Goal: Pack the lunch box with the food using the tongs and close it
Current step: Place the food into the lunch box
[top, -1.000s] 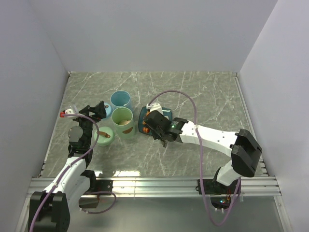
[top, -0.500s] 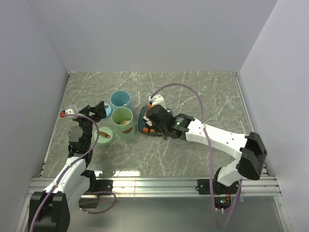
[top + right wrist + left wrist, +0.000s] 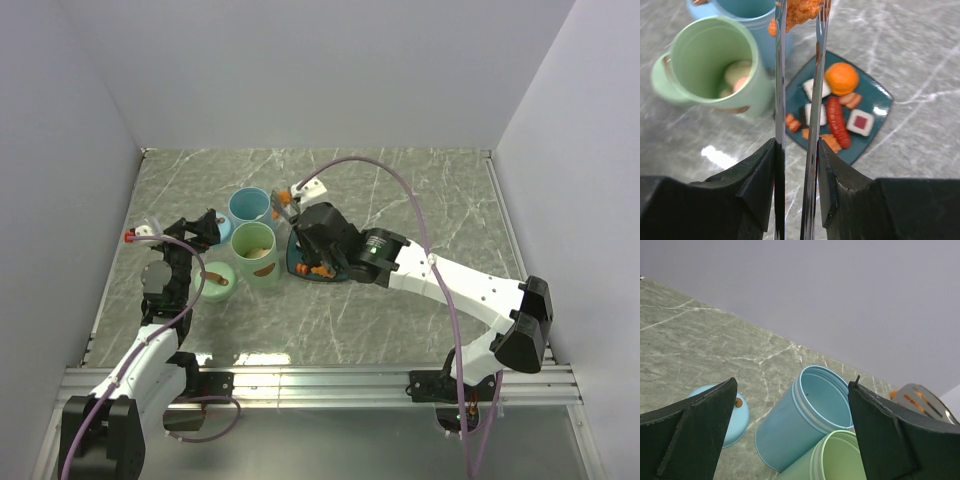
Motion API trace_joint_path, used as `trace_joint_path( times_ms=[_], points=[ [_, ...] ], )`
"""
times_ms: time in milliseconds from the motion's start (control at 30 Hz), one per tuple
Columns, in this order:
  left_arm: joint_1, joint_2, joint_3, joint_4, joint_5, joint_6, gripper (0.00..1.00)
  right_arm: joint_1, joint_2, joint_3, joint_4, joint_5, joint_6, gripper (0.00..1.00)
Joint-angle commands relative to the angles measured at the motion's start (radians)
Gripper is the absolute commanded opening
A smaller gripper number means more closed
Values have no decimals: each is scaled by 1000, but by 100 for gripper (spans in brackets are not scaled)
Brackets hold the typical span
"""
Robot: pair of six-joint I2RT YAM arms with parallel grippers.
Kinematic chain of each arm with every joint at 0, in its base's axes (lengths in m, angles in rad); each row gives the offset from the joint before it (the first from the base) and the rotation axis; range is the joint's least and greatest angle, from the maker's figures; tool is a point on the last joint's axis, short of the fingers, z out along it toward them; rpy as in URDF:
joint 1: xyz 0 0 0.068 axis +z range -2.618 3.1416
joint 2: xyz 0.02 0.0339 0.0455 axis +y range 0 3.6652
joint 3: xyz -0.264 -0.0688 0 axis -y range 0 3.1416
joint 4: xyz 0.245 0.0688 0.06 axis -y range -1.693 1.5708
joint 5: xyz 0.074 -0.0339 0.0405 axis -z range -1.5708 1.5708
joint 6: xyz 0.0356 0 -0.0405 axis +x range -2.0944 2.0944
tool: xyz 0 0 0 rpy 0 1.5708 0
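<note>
**Item 1.** Right gripper (image 3: 796,150): fingers clamped on the tongs (image 3: 780,100), whose 2 silver arms run straight ahead from between the pads. The right wrist view shows the tips, far ahead of the fingers. They pinch 1 orange fried chunk (image 3: 801,10) at the rim of the blue container (image 3: 735,10).

**Item 2.** Teal plate (image 3: 879,102): under the tong arms and to their right. It carries 1 orange ball (image 3: 841,78), 1 red sausage (image 3: 836,120), white-and-red squares (image 3: 860,121) and smaller orange bits. In the overhead view this gripper covers most of the plate.

**Item 3.** Green container (image 3: 695,55): upright, left of the tong arms, with beige and pink pieces (image 3: 735,75) inside.

**Item 4.** Left gripper (image 3: 794,385): fingers spread wide, nothing between them. The blue container stands just ahead, with the green container against it on the right. The left wrist view shows the blue lid (image 3: 735,417), ahead-left and flat on the table (image 3: 690,355). The overhead view shows the green lid (image 3: 215,278), beside this arm.
</note>
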Motion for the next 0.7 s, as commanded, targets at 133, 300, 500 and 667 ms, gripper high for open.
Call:
trace_joint_path(
  times_ms=[133, 300, 500, 667],
  points=[
    [5, 7, 10, 36, -5, -21, 99, 88, -55, 13, 65, -51, -51, 32],
    [3, 4, 10, 35, -4, -21, 99, 111, -64, -10, 64, -57, -50, 33],
    [5, -1, 9, 30, -5, -21, 99, 113, -44, 2, 39, -42, -41, 50],
    [5, -2, 7, 32, -7, -20, 99, 113, -47, 1, 48, -30, -41, 61]
  ],
)
